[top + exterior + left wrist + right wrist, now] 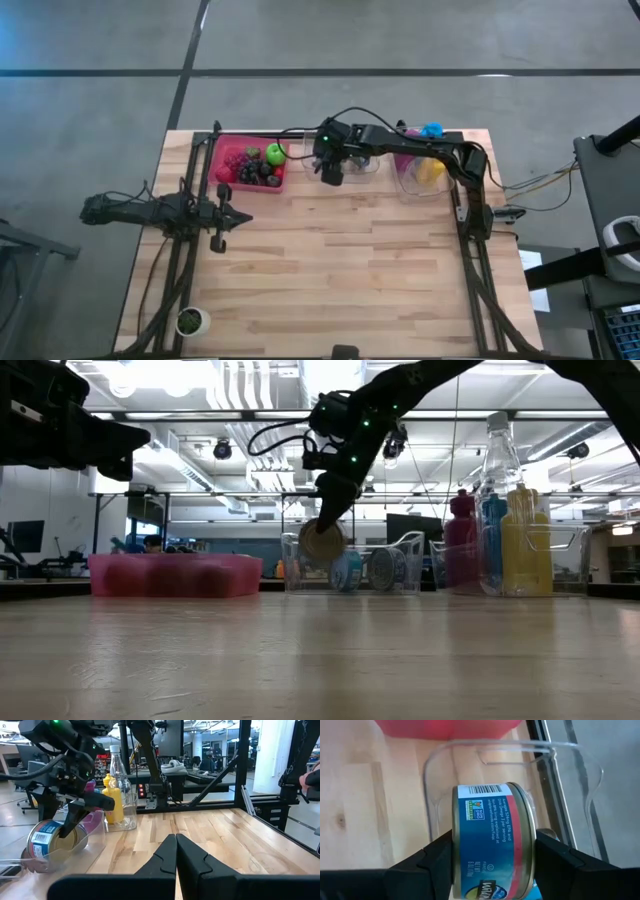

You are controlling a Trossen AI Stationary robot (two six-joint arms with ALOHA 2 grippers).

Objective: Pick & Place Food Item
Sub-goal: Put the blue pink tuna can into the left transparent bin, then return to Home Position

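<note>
right gripper (492,857) has its jaws clamped on the tuna can (492,837), held over the clear bin (570,780) at the worktop's far edge; left gripper (176,857) parked, jaws clenched on nothing

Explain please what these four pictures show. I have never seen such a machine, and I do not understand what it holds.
This is a robot with two dark arms at a wooden table. One picture looks down from above, one looks level across the table, and two come from cameras on the wrists. The right tool holds a blue-labelled can at a clear bin. The left tool waits shut over the table's left side. A pink bin holds fruit. Another clear bin holds bottles.
</note>
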